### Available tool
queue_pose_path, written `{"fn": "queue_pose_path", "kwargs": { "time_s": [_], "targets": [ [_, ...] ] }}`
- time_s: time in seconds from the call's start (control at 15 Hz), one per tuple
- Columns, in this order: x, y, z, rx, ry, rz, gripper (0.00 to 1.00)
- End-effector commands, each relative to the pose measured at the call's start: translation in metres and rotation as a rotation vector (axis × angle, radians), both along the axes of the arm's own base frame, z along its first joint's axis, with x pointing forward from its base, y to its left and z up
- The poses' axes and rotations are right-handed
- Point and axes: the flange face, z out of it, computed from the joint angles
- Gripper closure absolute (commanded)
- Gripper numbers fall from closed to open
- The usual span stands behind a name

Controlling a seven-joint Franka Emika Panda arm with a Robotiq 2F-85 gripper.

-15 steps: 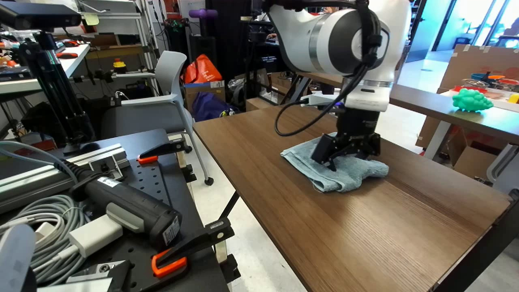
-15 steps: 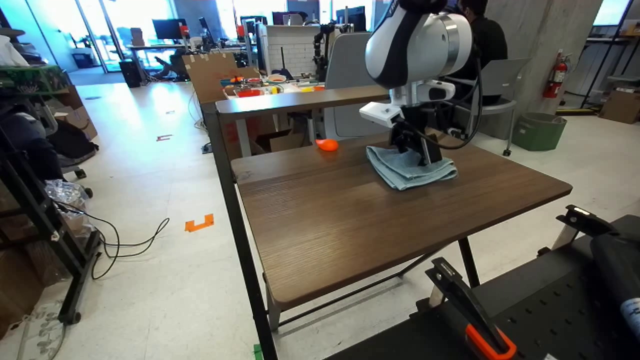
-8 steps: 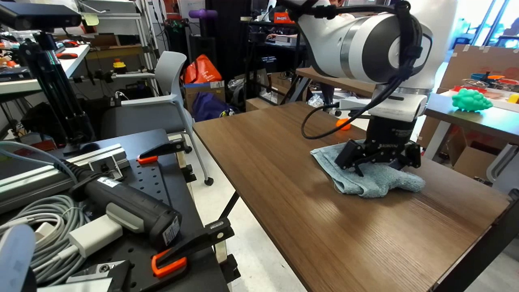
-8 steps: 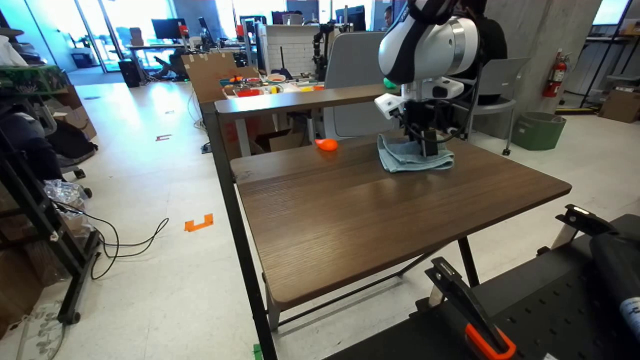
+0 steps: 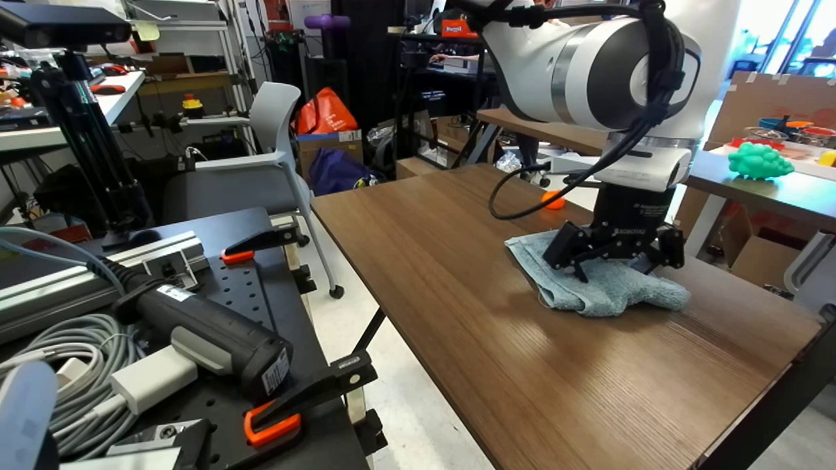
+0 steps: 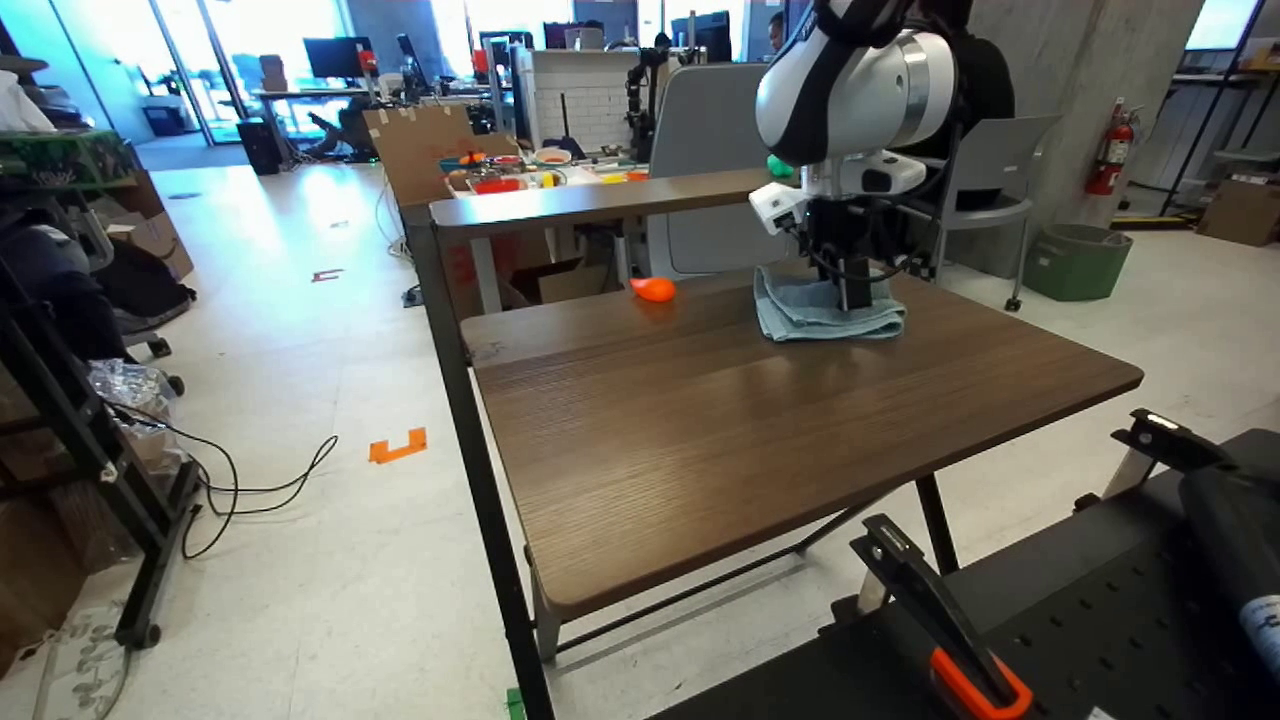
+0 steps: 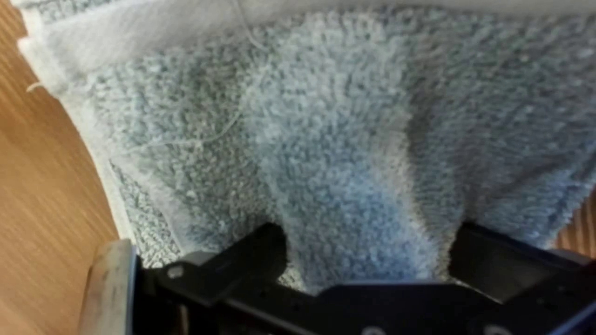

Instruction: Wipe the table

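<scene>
Table: stands beside the black workbench, apart from it. Wears a dark brown top of fine, straight wood grain, smooth, with a soft gloss. Looks paler toward the near corner in an exterior view, deeper brown toward the middle. Ends in rounded corners and a thin dark edge. Turns warm orange-tan in the wrist view.

Arm: reaches down, white with black joints, nearer the edge opposite the workbench.

Towel: lies folded and rumpled on the tabletop, blue-grey, nearer that opposite edge than the workbench side. Shows a pale hem and a loose thread in the wrist view.

Gripper: points down into the towel, touching it. Holds black fingers spread, with ridged cloth between; cannot tell whether clenched on the cloth or merely pressed into it.

Orange object: sits by the same edge, apart from the towel, leaving a faint orange reflection in the wood.
</scene>
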Motion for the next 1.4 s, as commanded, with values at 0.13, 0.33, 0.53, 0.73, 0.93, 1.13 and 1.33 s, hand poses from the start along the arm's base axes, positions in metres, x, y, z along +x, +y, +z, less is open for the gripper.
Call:
{"fn": "queue_pose_path", "kwargs": {
  "time_s": [0.13,0.33,0.53,0.73,0.93,1.13,1.33],
  "targets": [
    [0.009,-0.056,-0.012,-0.047,0.018,-0.228,0.0],
    [0.009,-0.092,-0.014,-0.076,0.016,-0.355,0.0],
    [0.007,-0.114,-0.012,-0.085,0.02,-0.426,0.0],
    [-0.003,-0.113,-0.005,-0.09,0.06,-0.308,0.0],
    [-0.016,-0.108,0.007,-0.114,0.041,-0.109,0.0],
    [-0.027,-0.102,0.018,-0.138,-0.031,0.049,0.0],
    [-0.041,-0.094,0.025,-0.127,-0.102,0.204,0.0]
  ]
}}
